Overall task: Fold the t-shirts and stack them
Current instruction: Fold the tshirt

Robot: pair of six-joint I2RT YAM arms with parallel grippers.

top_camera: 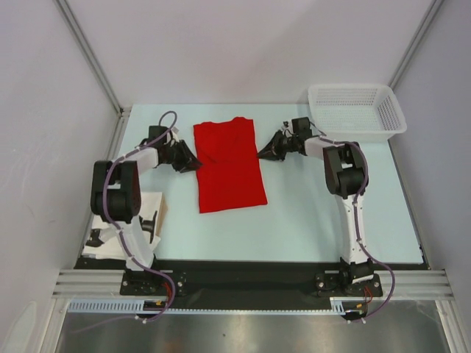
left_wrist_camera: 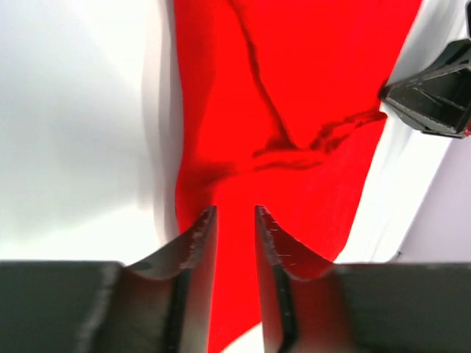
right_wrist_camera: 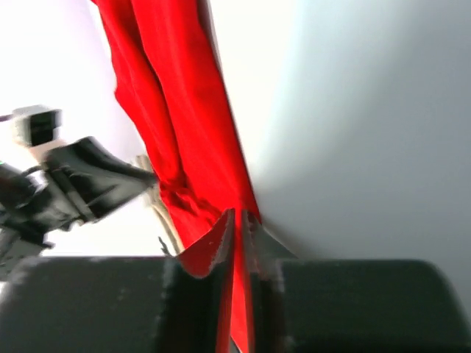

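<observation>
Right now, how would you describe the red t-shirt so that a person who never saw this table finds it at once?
Look at the pale blue table, in its middle, between the left gripper and the right gripper. There lies the t-shirt, folded into a broad rectangle. It is the only red thing; the basket at the far right corner is white mesh.

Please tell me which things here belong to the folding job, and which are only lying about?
For the job:
- t-shirt, red, folded into a broad rectangle, in the middle of the table
- left tool and right tool, each at one side edge of it

Lying about:
- basket, white mesh, at the far right corner
- white object by the left arm's base; I cannot tell what it is
</observation>
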